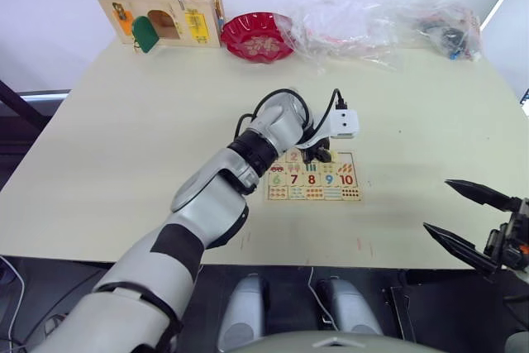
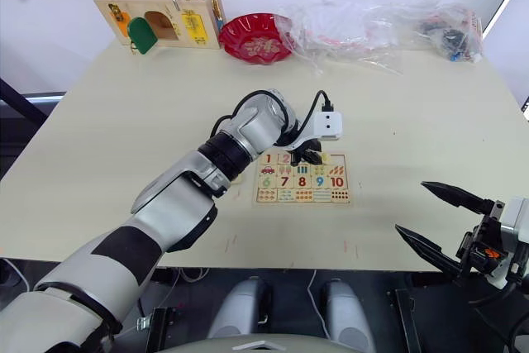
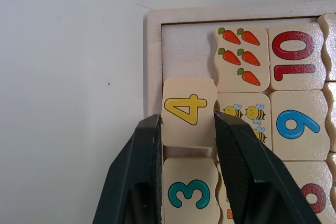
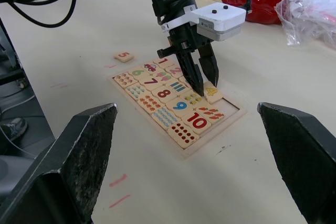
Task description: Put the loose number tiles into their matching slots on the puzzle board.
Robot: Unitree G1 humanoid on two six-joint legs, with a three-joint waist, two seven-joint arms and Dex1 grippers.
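Item: number tile 4 [image 3: 189,111], a small square of pale wood printed with a yellow digit; judged light, rigid and smooth-faced, so apt to slip or tilt if pinched off-centre, and best taken by two opposite edges, as it is here. State of left claw [image 3: 189,129]: narrow, its two black fingers [image 3: 140,161] pressed against the tile's side edges at the centre of the left wrist view. Location: the tile sits over the top row of the puzzle board [image 4: 231,116], lapping the slot next to tile 3 [image 3: 191,195], with the empty slot [image 3: 186,51] for 5 just beyond it at the board's end; whether it is fully seated cannot be told, and it looks slightly askew. Tile 5 [image 4: 124,56] lies loose on the worktop [image 1: 124,121], in the upper left of the right wrist view, just beside the board's far edge and well apart from either claw. Right claw [image 1: 471,225]: wide open, holding nothing, at the lower right of the left eye view, well apart from the board.
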